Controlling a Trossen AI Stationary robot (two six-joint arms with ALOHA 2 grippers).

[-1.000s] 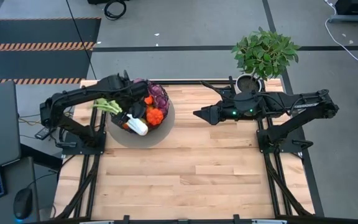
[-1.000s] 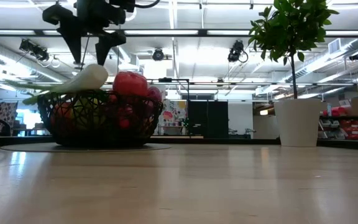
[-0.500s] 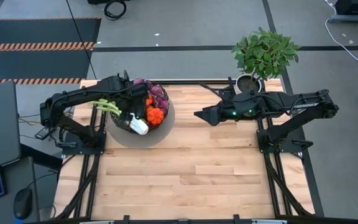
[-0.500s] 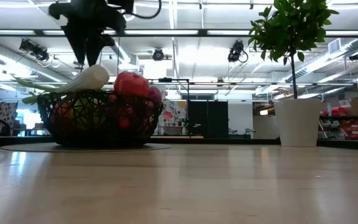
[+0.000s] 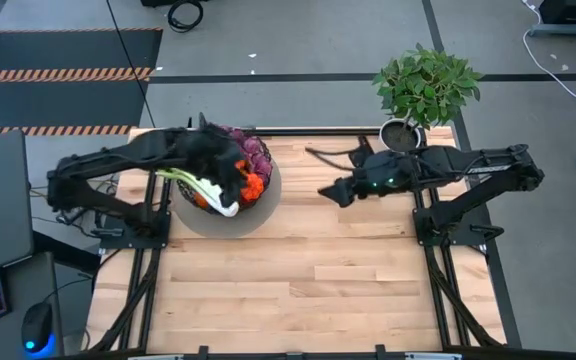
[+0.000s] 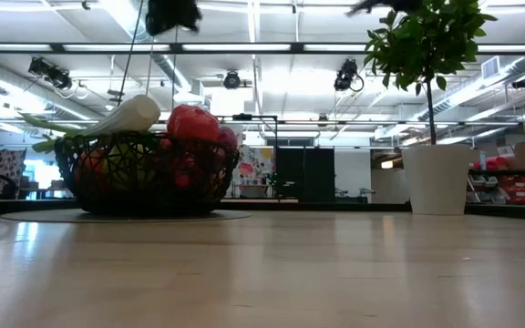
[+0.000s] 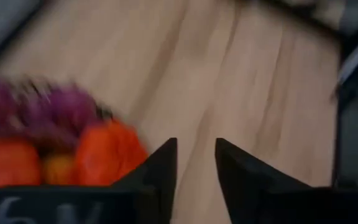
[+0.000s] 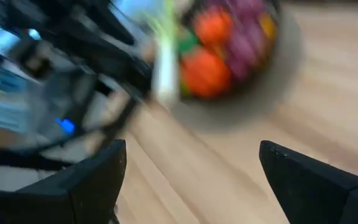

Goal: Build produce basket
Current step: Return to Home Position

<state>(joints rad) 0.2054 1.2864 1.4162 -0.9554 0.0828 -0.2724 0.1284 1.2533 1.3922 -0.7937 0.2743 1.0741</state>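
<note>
The dark wire basket (image 6: pixel 144 178) stands on a round grey mat (image 5: pixel 271 205) at the table's far left, heaped with produce: orange and red pieces (image 5: pixel 249 185), purple ones (image 5: pixel 256 152) and a red one (image 6: pixel 190 122) on top. A leek (image 5: pixel 203 190) lies across the basket's rim, its white end (image 6: pixel 135 113) uppermost and its green leaves sticking out past the rim. My left gripper (image 5: pixel 236 172) hangs above the basket with its fingers nearly together and nothing between them (image 7: pixel 196 155). My right gripper (image 5: pixel 321 190) is open and empty (image 8: pixel 191 162), above the table to the right of the basket.
A green leafy plant in a white pot (image 5: pixel 408 128) stands at the table's far right corner, behind my right arm; it also shows in the low view (image 6: pixel 436 178). Bare wooden table (image 5: pixel 308 280) lies between the basket and the near edge.
My left gripper, open just above the leek a second ago, has brought its fingers together and gone up, nearly out of the top of the low view, and a little toward the table's right over the basket. The leek stays lying on the basket.
</note>
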